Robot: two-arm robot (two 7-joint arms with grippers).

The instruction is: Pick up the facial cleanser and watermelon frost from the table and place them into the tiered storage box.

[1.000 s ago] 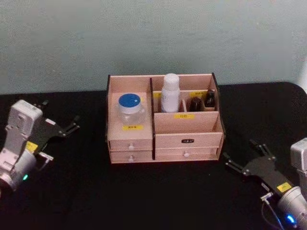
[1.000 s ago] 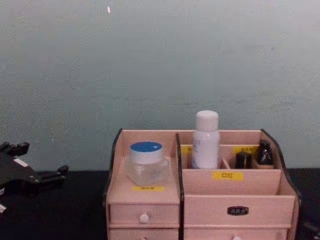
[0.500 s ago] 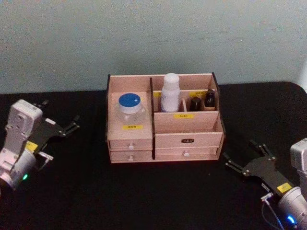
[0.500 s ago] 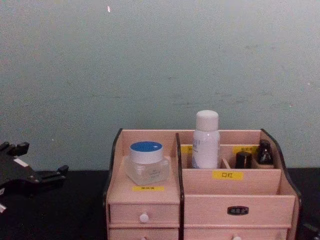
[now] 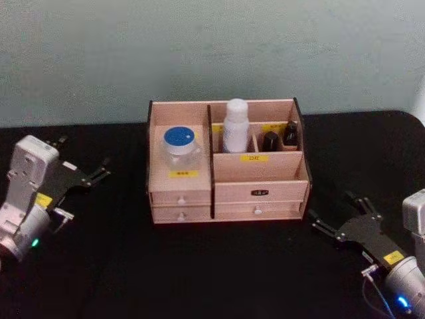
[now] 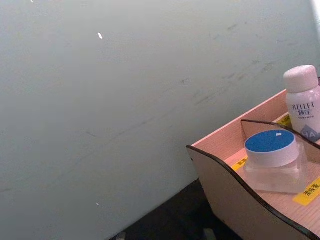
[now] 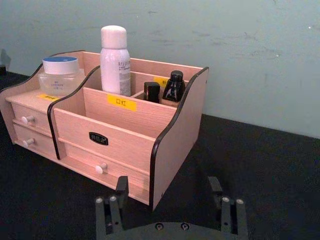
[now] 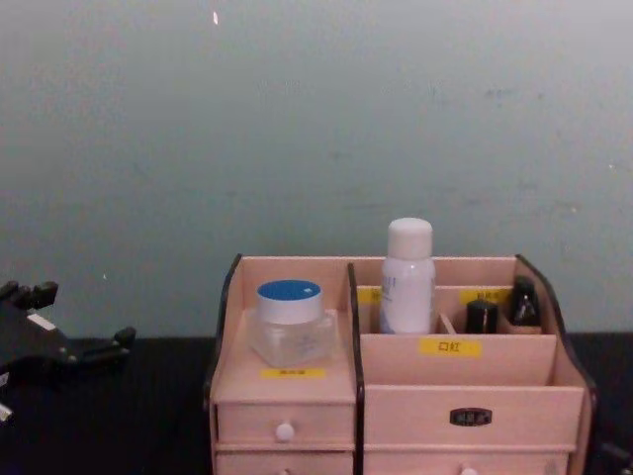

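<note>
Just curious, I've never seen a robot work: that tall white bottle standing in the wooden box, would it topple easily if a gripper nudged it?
Probably somewhat. The white bottle is tall and narrow, so a push near its cap could tip it. The compartment walls of the storage box should catch it. Its smooth round body might slip or roll if laid down.

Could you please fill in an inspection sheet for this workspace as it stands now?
Surface: black table.
Job's things: pale pink wooden tiered storage box; white bottle upright in a rear compartment; blue-lidded clear jar on the left shelf.
Clutter: two small dark bottles in rear right compartments.
Grippers: left gripper open, left of the box; right gripper open, right of it.
Cables: grey cable at the right wrist.
Surroundings: pale green wall.
</note>
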